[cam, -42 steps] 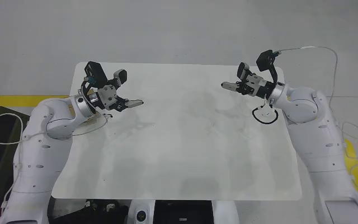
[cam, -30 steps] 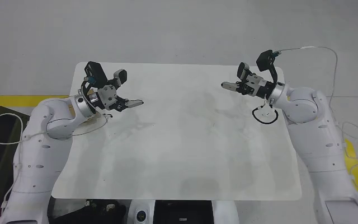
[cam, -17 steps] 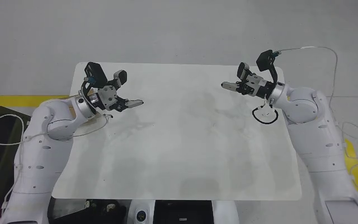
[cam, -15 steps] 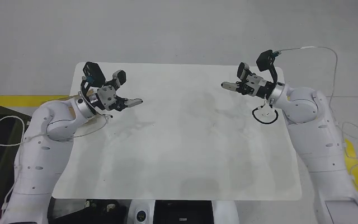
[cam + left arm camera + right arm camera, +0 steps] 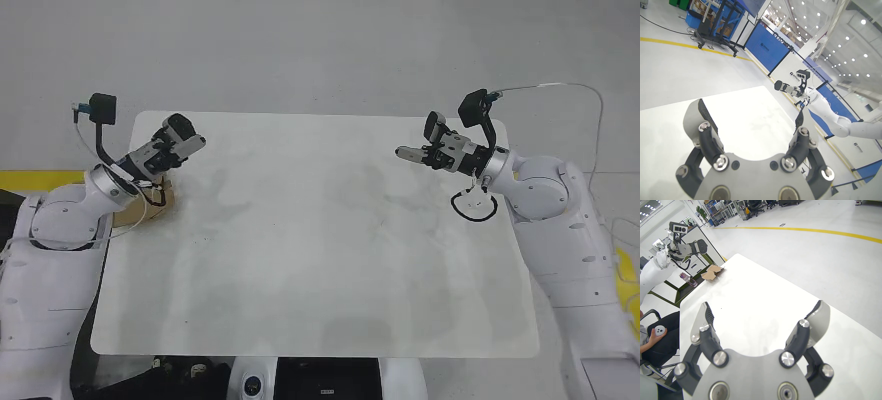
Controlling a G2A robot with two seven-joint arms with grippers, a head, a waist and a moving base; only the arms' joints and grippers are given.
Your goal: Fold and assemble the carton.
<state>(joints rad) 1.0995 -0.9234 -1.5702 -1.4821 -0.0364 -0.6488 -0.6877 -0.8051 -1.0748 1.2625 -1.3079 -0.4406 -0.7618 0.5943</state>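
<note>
White tabletop point(image 5: 330, 270), pale floor point(image 5: 791, 256), curved yellow line point(image 5: 810, 230). Gaping wide and empty: left tool point(image 5: 751, 108), right tool point(image 5: 762, 305). Right wrist view catches the brown cardboard carton point(image 5: 712, 274) at the tabletop's left edge.

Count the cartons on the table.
1. The brown carton lies unassembled at the left edge of the table, near its far corner, partly covered in the top view. Nothing suggests another is hidden.
</note>
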